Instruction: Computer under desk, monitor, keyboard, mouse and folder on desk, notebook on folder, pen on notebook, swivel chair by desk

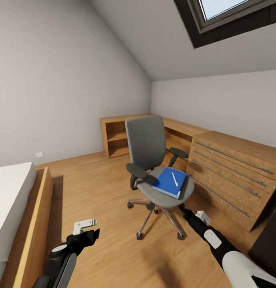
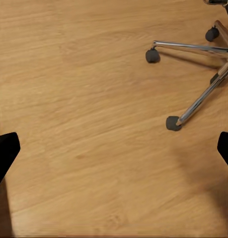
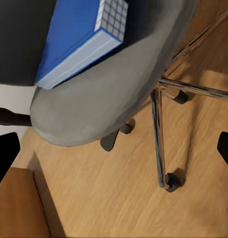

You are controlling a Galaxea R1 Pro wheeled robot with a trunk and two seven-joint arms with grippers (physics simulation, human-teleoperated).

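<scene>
The swivel chair (image 1: 154,160) sits mid-floor, at about one o'clock from the robot, with the folder (image 1: 168,182) lying flat on its grey seat at the seat's three o'clock side. The white pen (image 1: 174,179) rests diagonally on top, and a dark edge peeks out beneath the blue, just its shadow on the seat. The right end effector (image 1: 202,217) hovers just off the seat's front rim, fingers spread wide, seemingly lined up for the folder pick. The left end effector (image 1: 86,226) hangs low over bare floor at ten o'clock, also spread, holding nothing. The folder is bright blue, thick, with grid-patterned page edges.
</scene>
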